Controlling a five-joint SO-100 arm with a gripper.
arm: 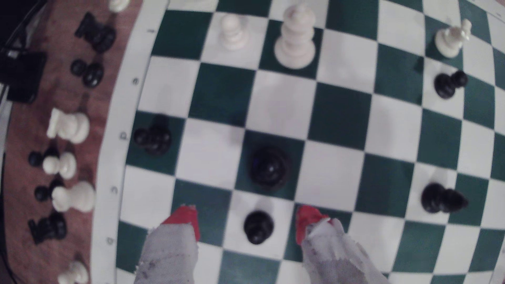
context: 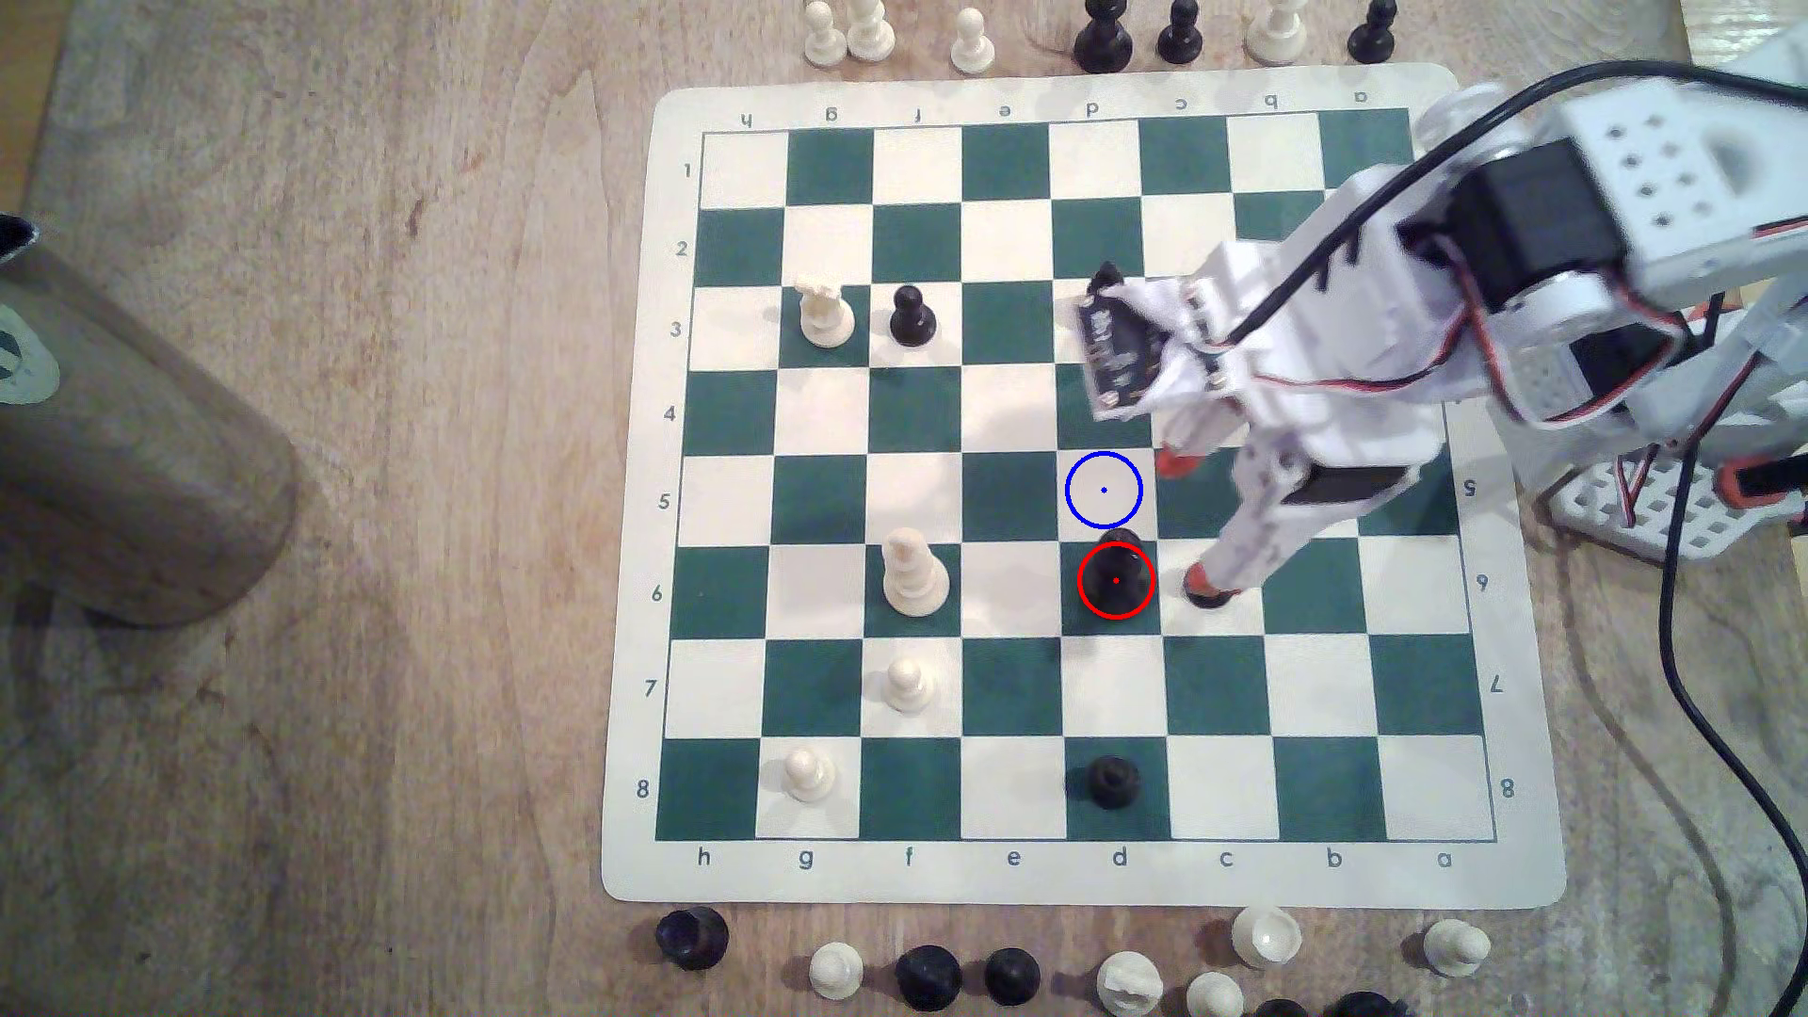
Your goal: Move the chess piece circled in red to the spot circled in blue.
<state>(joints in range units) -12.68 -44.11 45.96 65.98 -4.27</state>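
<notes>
The claw (context: 1186, 523) hung wide and empty, the upright chess piece (context: 1115, 579) just beyond its tips toward the exterior view's left.

White printed arm (context: 1301, 372), black servos, red-tipped hand (arm: 247, 222), black cable.

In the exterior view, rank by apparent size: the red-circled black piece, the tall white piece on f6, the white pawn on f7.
1. Tall white piece on f6.
2. Red-circled glossy black chess piece, though its circle partly masks its outline.
3. Small white pawn on f7.
</notes>
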